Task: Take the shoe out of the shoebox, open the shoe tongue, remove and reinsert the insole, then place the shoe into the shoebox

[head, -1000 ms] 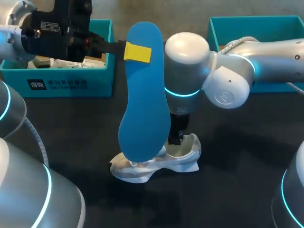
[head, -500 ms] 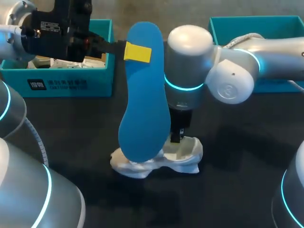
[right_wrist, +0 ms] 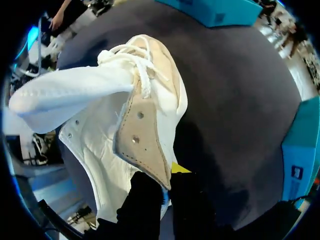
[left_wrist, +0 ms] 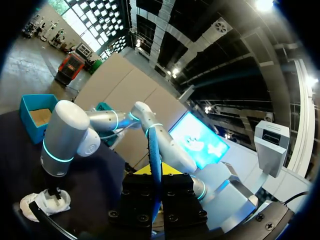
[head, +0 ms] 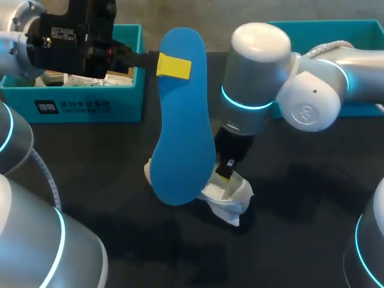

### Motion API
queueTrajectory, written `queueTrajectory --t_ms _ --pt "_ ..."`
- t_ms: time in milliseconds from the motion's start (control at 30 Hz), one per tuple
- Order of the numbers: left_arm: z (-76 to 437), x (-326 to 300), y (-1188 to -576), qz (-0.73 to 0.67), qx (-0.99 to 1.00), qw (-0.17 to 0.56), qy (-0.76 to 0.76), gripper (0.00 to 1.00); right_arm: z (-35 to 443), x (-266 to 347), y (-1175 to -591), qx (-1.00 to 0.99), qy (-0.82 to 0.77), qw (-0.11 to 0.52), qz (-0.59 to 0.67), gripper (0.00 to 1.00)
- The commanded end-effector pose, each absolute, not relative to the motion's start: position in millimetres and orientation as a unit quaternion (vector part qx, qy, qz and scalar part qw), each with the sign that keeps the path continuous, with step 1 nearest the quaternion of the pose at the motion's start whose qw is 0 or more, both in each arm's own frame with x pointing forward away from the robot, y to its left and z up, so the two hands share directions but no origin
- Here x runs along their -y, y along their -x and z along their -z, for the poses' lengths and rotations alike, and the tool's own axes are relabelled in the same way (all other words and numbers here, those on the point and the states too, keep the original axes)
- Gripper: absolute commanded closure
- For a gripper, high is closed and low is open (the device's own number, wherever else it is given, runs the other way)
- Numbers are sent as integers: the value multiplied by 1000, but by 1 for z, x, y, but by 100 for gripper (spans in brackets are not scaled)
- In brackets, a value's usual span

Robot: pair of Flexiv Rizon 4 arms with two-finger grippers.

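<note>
Blue insole (head: 180, 120) before white shoe (head: 233, 201)

The dark worktop (head: 120, 180) carries a teal shoebox (head: 90, 108) at its far left side and a second teal box (head: 360, 27) at its far right side, well apart from each other. Nearer to the front, about in the middle, a white shoe (head: 231, 201) sits tilted on the dark surface; how much of its sole touches the worktop cannot be told.
</note>
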State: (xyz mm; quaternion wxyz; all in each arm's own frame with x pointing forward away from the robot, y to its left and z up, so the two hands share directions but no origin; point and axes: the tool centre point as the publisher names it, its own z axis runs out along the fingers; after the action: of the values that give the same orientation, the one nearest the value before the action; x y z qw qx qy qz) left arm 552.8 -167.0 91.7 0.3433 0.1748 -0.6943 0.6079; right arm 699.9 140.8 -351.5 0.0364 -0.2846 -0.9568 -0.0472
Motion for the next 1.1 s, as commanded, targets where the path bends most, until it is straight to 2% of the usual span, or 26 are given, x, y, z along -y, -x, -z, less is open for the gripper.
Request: queueTrajectory --t_ms 33,500,967,1100 --pt "-93 168 -554 -606 696 343 -175 100 343 -139 -689 937 345 27 55 100" --pt "-93 168 -554 -606 696 343 -175 100 329 -138 -676 847 531 12 31 100" --pt "-93 168 -554 -606 696 343 -175 100 329 -138 -676 847 531 12 31 100" --pt "-93 168 -554 -606 696 343 -175 100 338 -132 -680 796 604 14 34 100"
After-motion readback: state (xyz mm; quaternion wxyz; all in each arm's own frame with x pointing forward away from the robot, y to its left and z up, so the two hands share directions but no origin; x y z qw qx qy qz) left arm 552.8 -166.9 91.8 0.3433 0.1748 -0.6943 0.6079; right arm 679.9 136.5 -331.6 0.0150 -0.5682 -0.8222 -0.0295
